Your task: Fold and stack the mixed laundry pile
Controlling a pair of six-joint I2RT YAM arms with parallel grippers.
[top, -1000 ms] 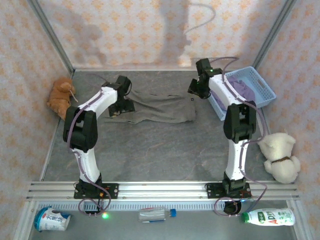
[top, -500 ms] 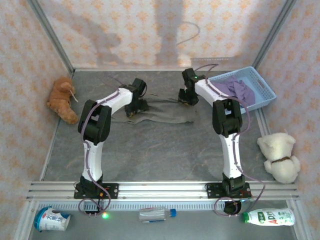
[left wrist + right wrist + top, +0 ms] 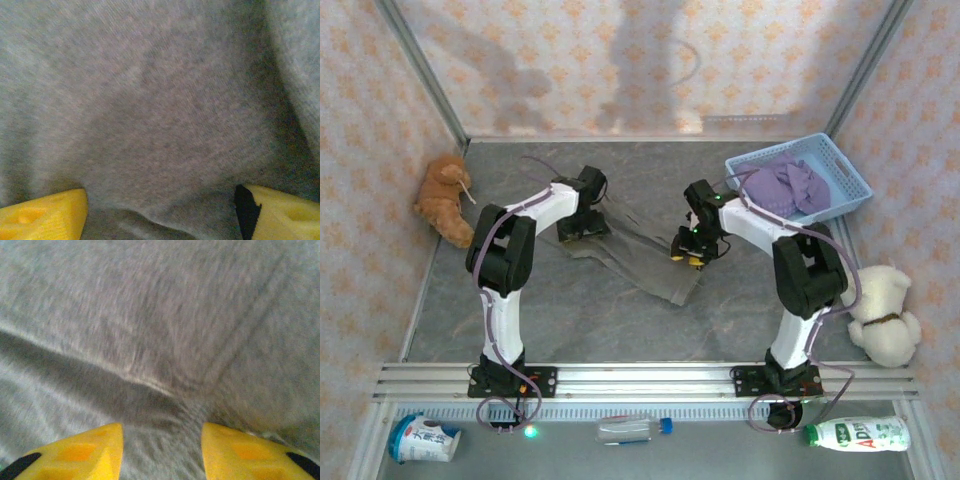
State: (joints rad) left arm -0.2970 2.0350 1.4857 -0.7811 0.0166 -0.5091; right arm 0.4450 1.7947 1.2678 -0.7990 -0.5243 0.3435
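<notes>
Swung round in the last half second from lying straight across the far table, the grey-brown trousers now slant from far left to near right between the two arms. The right gripper has come toward the near side with their right-hand end. The left gripper sits on the trousers' far-left end, covering it. An orange plush toy lies against the left wall and a cream plush toy by the right one; neither touches the cloth. The right arm crosses the near-left corner of the blue basket, where the purple shirt lies crumpled, well apart from the trousers. Both wrist views are blurred and show grey cloth close up, its edges cut off. In the left wrist view the yellow fingertips stand wide apart with cloth bulging between them, nothing clamped. In the right wrist view the fingertips are closer, a gap left, and a crease runs down into that gap; whether they pinch it cannot be told.
</notes>
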